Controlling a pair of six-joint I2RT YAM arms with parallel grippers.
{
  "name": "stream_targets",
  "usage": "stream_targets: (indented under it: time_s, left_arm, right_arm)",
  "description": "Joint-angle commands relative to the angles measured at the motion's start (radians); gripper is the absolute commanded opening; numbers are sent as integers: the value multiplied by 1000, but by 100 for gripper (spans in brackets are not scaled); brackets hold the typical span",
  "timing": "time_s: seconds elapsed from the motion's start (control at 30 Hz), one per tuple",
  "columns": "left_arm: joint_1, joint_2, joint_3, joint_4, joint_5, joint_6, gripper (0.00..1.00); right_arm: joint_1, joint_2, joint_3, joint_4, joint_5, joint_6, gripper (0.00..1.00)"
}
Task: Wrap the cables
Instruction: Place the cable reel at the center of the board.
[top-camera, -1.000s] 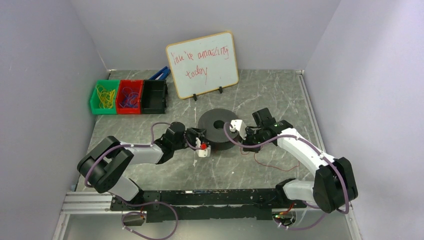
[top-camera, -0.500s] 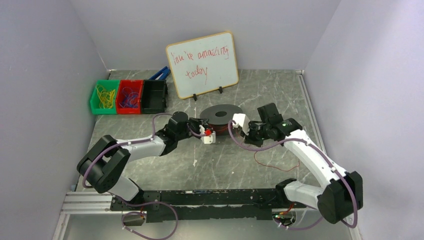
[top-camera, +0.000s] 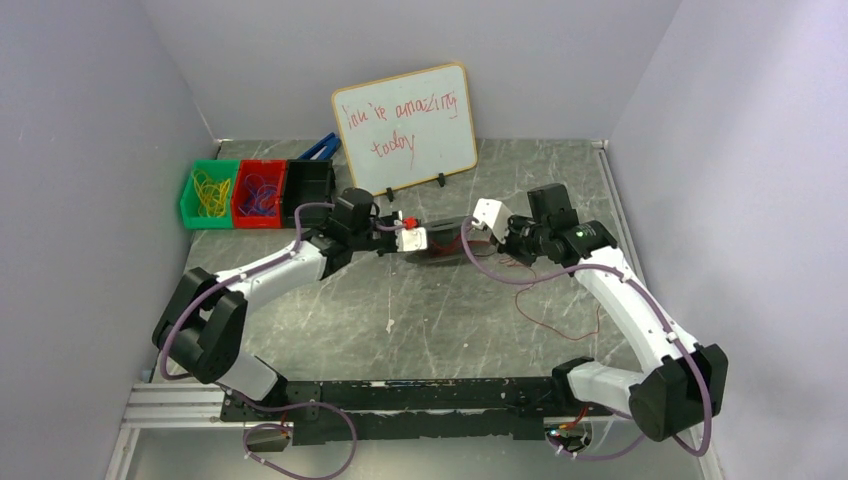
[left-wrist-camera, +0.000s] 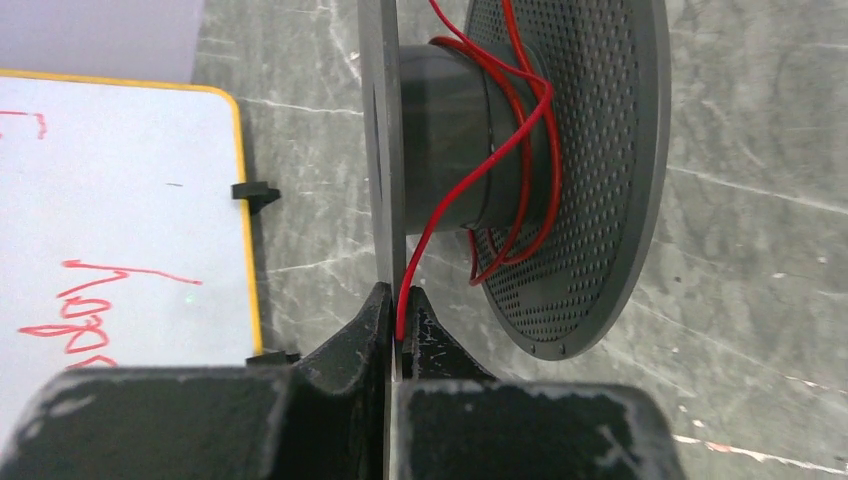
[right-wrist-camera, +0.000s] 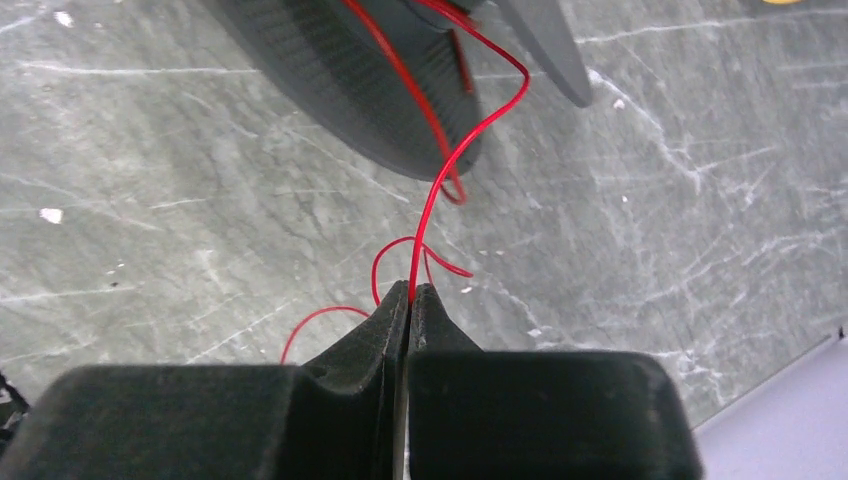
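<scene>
The left gripper (left-wrist-camera: 398, 312) is clenched on the flange rim of the black spool (left-wrist-camera: 590, 180), whose hub axis runs crosswise just ahead of it. The right gripper (right-wrist-camera: 408, 300) pinches the red wire (right-wrist-camera: 415, 250). The wire runs straight ahead from its tips to the hub, and the slack curls on the surface (right-wrist-camera: 150, 200) beneath.

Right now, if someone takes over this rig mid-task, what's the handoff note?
Left gripper: shut on the thin flange of the spool, which it holds on edge; the red wire runs into the jaws beside the flange.
Right gripper: shut on the red wire a short way from the spool.
Done: a few loose turns on the hub.
Left: slack lying on the table near the right arm, not yet wound.
</scene>
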Motion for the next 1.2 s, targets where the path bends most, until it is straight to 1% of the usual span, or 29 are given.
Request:
stream_targets:
  time_s: [0.0,0.17,0.3,0.37,0.5,0.63,0.7,0.8,1.0,1.17]
  left_arm:
    - [11,38,30,-251,175,-109,3]
    - [14,50,38,-291,209,-118,3]
    - [13,51,24,-271,195,-139,3]
    - [15,60,29,-273,183,-152,4]
    - [22,110,68,-338,205,-153,7]
    - [31,132,61,-330,218,-165,9]
    - [38,136,57,-319,223,-180,11]
    - [48,141,52,-305,226,-200,17]
    - [67,138,38,-274,218,-222,29]
    - [88,138,41,-256,227,-245,33]
  right_arm:
    - [-17,24,73,75,55,1,0]
    - [-23,58,87,113,77,25,0]
    - [-25,72,78,129,79,35,0]
    - [-26,68,64,153,87,46,0]
    - [-33,72,30,234,128,77,0]
    - [-36,101,36,277,131,113,0]
    - [-37,113,37,312,133,138,0]
    - [-36,124,37,357,143,167,0]
    - [-37,152,47,366,112,184,0]
    - [-38,156,27,387,105,189,0]
